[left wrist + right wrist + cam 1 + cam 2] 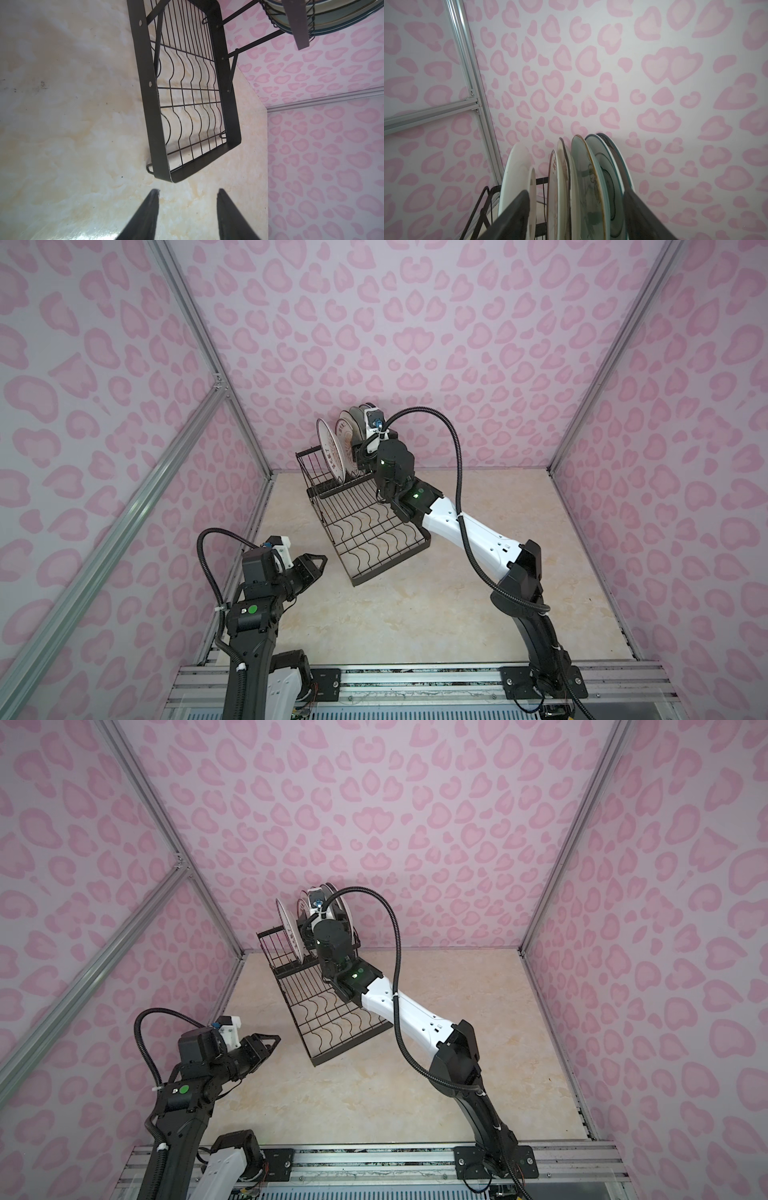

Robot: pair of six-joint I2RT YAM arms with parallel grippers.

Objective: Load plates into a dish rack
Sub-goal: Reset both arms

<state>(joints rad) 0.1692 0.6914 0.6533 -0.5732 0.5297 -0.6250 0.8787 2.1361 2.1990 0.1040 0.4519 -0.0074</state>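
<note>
Standing on edge, plates (591,176) sit in the raised tier of the dish rack (152,104). Right gripper (576,190) spread, jaws flanking the row. Left gripper (187,190) spread, empty, near the rack's front end.

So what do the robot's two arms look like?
The left arm and right arm are black with a white shell section, green lights and a ribbed black cable each. The left tool and right tool each have two tapered black fingers.

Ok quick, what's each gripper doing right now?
Left gripper: open, holding nothing.
Right gripper: open, jaws either side of the racked plates, no grip visible.
</note>
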